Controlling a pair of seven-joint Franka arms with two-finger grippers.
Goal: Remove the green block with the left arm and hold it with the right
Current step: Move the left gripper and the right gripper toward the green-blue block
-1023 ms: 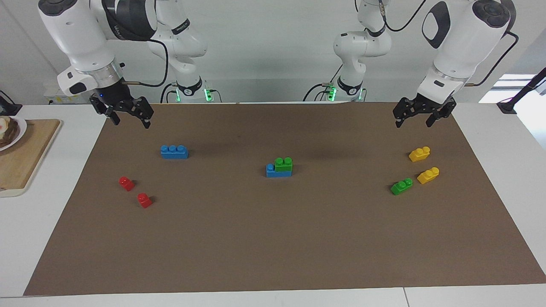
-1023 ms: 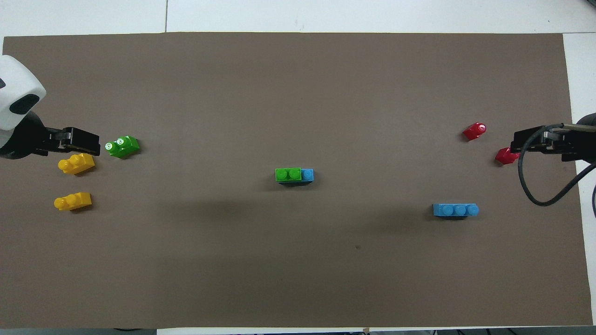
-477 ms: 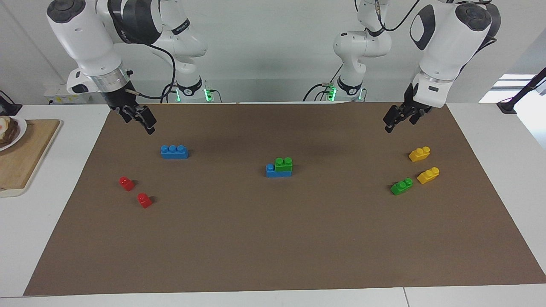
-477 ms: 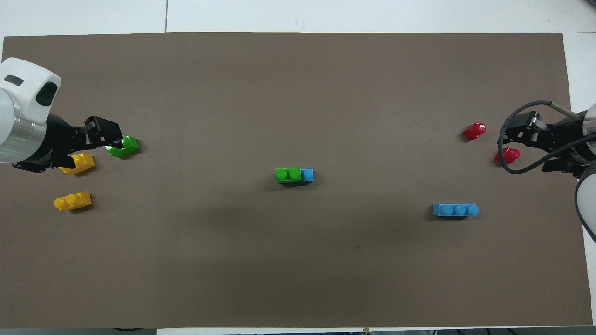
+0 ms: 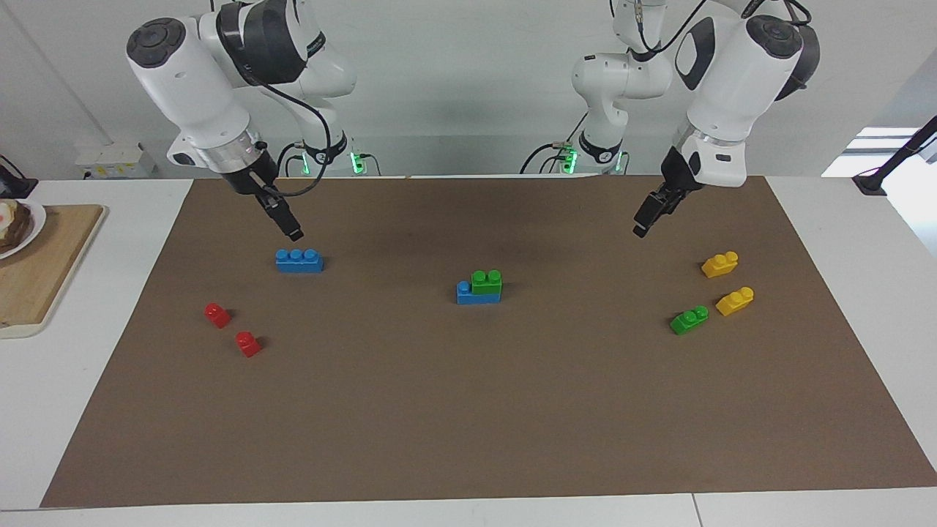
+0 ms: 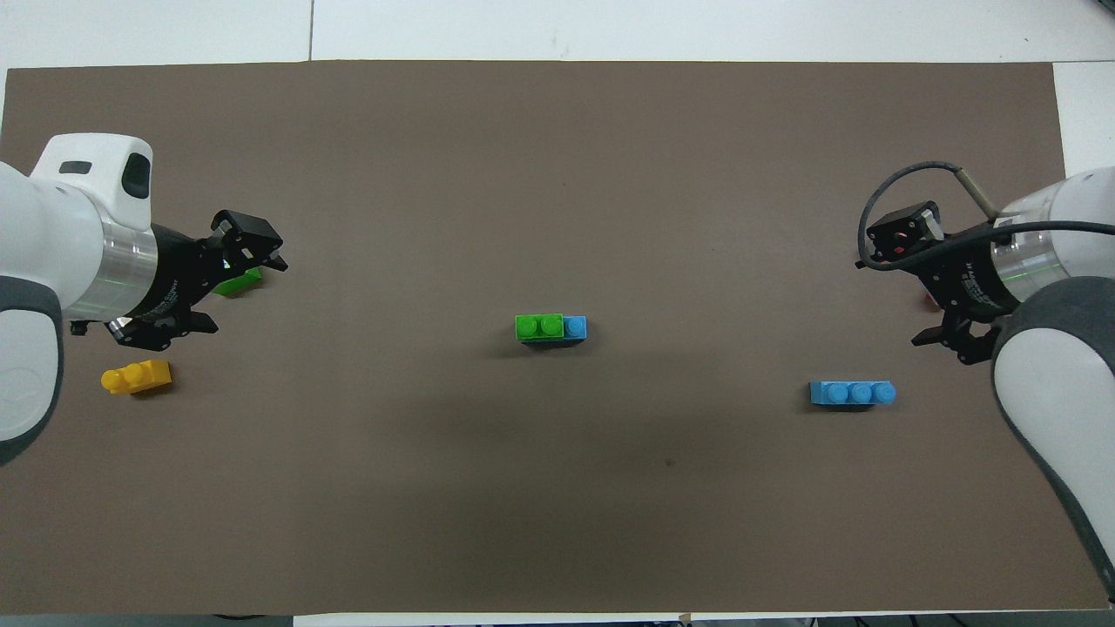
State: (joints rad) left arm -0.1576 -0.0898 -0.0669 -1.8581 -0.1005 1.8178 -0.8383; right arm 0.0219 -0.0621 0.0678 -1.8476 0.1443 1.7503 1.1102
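The green block [image 5: 487, 281] sits on top of a blue brick [image 5: 464, 293] in the middle of the brown mat; it also shows in the overhead view [image 6: 538, 326]. A second green block [image 5: 689, 320] lies loose toward the left arm's end, partly covered in the overhead view [image 6: 239, 282]. My left gripper [image 5: 643, 222] [image 6: 253, 246] is open and empty, raised over the mat by that loose green block. My right gripper [image 5: 288, 225] [image 6: 897, 235] is open and empty, raised over the mat by a loose blue brick [image 5: 299, 260].
Two yellow bricks [image 5: 719, 264] [image 5: 734, 301] lie by the loose green block. Two red bricks [image 5: 217, 315] [image 5: 248, 343] lie toward the right arm's end. A wooden board [image 5: 51, 256] with a plate [image 5: 16, 228] is off the mat at that end.
Both arms have swung in from the mat's ends toward the middle, and both wrists have turned. No brick has moved.
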